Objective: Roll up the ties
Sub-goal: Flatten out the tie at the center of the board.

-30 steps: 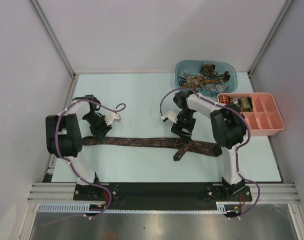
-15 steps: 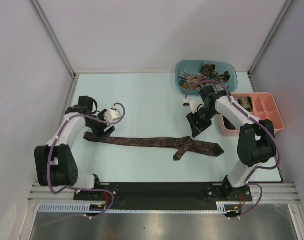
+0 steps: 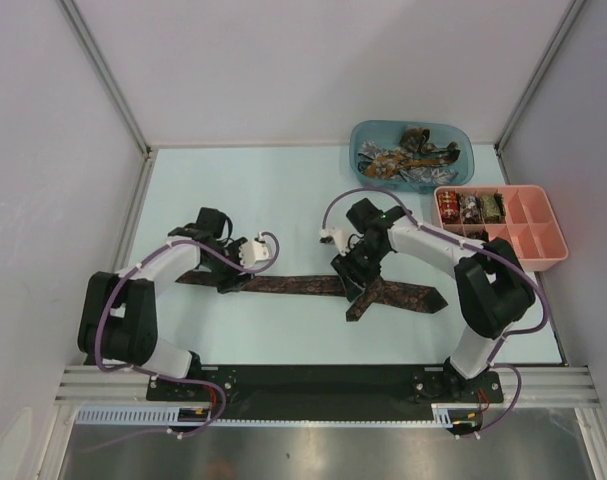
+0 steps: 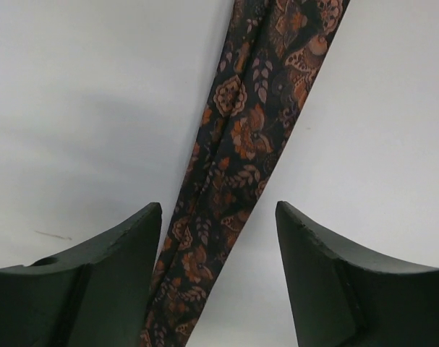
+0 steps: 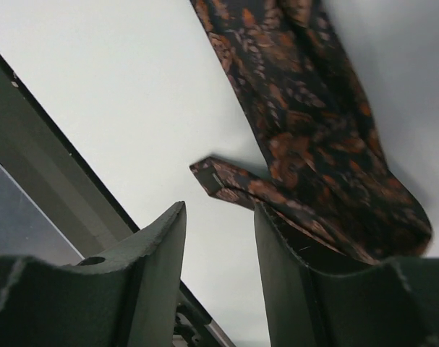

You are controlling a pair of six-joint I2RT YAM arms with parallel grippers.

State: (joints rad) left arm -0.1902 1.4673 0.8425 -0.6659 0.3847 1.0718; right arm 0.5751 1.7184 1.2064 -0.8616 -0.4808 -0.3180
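Table w/ tie, tub, tray

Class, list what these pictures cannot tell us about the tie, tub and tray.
Top view: part of tie, hidden beneath left end effector.
Top view: tub contents, too small to count.
Top view: tray items, too small to identify.
Right wrist: tie's fold, behind a finger.

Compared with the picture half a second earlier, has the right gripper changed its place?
Yes. In the top view the right gripper went left and downward, away from the pink tray, to the folded part of the tie.
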